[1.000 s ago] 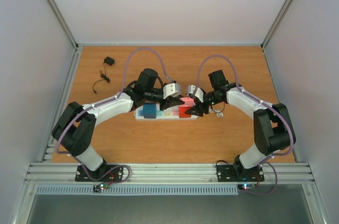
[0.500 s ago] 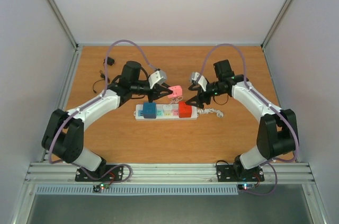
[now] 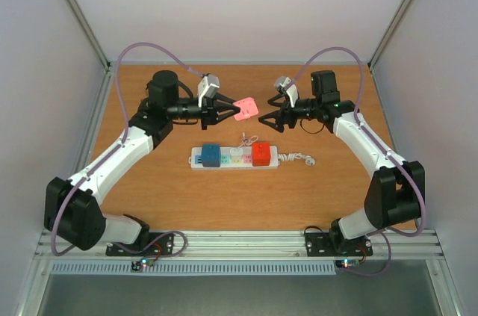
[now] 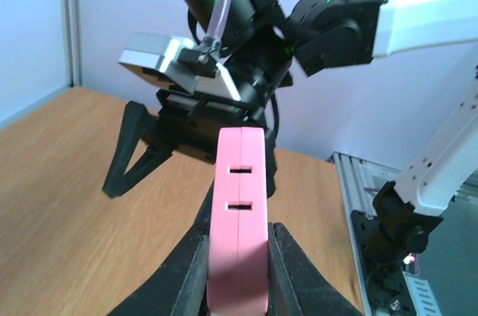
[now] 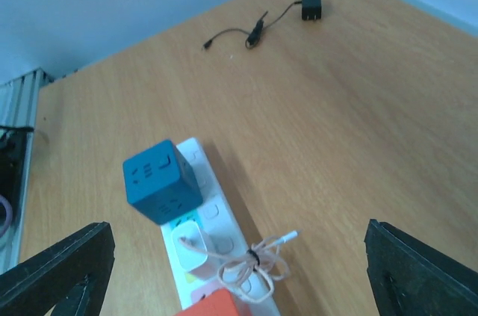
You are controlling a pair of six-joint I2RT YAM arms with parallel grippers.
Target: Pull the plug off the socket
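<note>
**Change of state.** A second ago both grippers were down at the power strip, and the pink cube plug was at the red cube, over its back edge. The left gripper is now raised toward the back of the table, its fingers clamped on the sides of the pink plug. The plug hangs in the air, well apart from the strip. The right gripper has left the strip's right end and faces the plug with its fingers spread wide, holding nothing.

**Meaning for the task.** The plug is off the socket, so the pull appears complete. The strip lies flat mid-table, with the white charger and its bundled cable plugged in.

**Markings.** No brand or text is legible. The pink plug's face shows two slots, and the blue cube shows only outlet slot patterns. A black adapter lies near the table's far edge, unlabelled.
</note>
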